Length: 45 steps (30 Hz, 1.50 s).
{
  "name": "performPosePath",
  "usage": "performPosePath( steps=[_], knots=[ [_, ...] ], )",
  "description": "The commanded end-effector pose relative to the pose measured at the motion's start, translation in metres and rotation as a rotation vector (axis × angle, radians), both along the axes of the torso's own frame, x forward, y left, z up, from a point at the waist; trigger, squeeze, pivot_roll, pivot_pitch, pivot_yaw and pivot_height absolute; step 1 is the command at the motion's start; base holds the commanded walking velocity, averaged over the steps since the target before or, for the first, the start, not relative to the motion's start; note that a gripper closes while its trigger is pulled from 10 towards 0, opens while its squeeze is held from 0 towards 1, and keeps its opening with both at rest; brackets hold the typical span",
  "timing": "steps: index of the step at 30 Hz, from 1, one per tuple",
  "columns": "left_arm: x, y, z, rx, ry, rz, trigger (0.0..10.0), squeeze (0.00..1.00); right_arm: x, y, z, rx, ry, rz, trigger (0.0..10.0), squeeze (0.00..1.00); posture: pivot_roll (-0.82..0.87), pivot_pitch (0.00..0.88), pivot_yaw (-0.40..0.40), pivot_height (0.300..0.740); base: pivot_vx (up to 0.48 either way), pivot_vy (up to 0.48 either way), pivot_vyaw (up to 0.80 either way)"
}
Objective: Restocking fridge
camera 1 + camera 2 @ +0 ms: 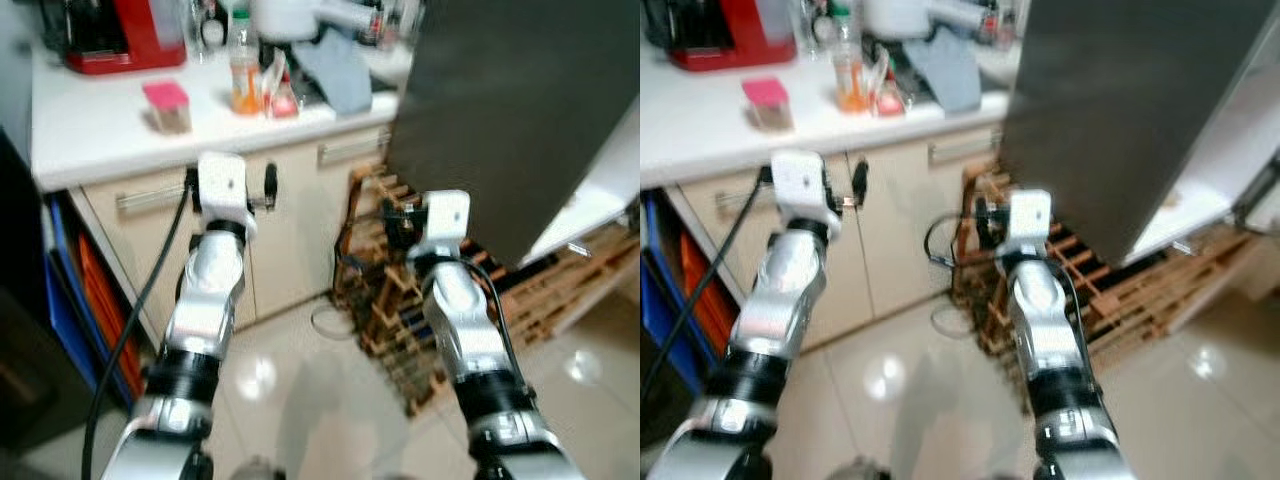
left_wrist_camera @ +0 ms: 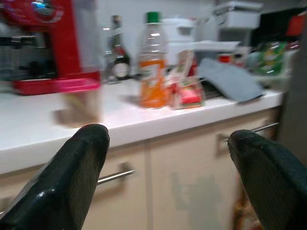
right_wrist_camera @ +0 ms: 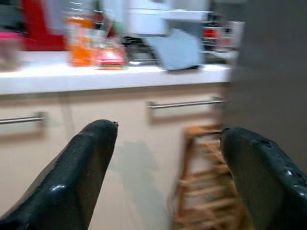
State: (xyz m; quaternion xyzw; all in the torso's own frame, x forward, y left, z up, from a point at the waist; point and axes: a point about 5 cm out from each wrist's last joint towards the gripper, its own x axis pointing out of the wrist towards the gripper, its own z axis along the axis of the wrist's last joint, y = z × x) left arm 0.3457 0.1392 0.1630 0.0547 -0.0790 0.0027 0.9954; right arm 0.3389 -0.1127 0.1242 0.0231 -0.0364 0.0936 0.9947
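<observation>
White counter [image 1: 90, 140] holds upright orange bottle [image 1: 243, 75]; both claws gape

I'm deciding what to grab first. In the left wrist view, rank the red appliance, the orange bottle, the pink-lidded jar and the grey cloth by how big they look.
1. red appliance, cut off by the frame
2. orange bottle
3 and 4. grey cloth and pink-lidded jar: look alike in area, and the jar is blurred and nearer, so unranked.

arms: two, silver with black joint bands | wrists: white boxy housings | left arm [image 1: 205, 300]: black cable alongside | fingers [image 2: 72, 182]: long, black, glossy
</observation>
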Motion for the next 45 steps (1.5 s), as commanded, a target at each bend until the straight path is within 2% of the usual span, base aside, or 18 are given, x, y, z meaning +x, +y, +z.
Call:
performPosePath(
  steps=[1,12,21,22,27,31,41,45],
  knots=[
    [0.001,-0.003,-0.003,0.004,0.022,0.002,10.0,0.00,-0.001,0.000,0.002,0.009,-0.013,0.015,10.0,1.00,-0.04,0.000,-0.017,0.740,0.000,0.000,0.75],
    [-0.001,-0.011,-0.005,0.025,0.028,-0.007,10.0,0.00,0.000,0.000,0.002,-0.021,-0.011,0.023,10.0,1.00,-0.04,0.000,-0.015,0.740,0.000,0.000,0.74],
    [-0.001,-0.011,-0.005,0.035,0.030,-0.020,10.0,0.00,0.000,-0.006,-0.002,-0.037,0.009,-0.035,10.0,0.98,-0.04,0.000,-0.010,0.740,0.000,0.000,0.00],
    [-0.001,-0.011,-0.005,0.040,0.028,-0.022,10.0,0.00,0.001,-0.008,-0.002,-0.037,0.006,-0.048,10.0,0.00,-0.04,0.000,-0.009,0.740,0.000,0.000,0.00],
    [-0.003,-0.007,-0.002,0.027,0.007,-0.013,10.0,0.00,0.002,-0.010,0.006,-0.027,-0.038,-0.070,10.0,0.00,-0.04,0.000,-0.006,0.740,0.456,0.000,0.00],
    [-0.002,-0.003,0.000,0.009,-0.005,0.017,10.0,0.00,0.002,-0.009,0.006,-0.021,-0.039,-0.067,10.0,0.00,-0.04,0.000,-0.007,0.740,0.480,0.000,0.00],
    [-0.003,-0.004,0.001,0.001,-0.004,0.013,10.0,0.00,0.001,-0.007,0.005,-0.024,-0.034,-0.059,10.0,0.00,-0.04,0.000,-0.006,0.740,0.480,0.000,0.00],
    [-0.003,-0.005,0.001,0.003,-0.004,0.013,10.0,0.00,0.001,-0.008,0.005,-0.028,-0.032,-0.060,10.0,0.00,-0.05,0.000,-0.008,0.740,0.480,0.000,0.75]
  ],
)
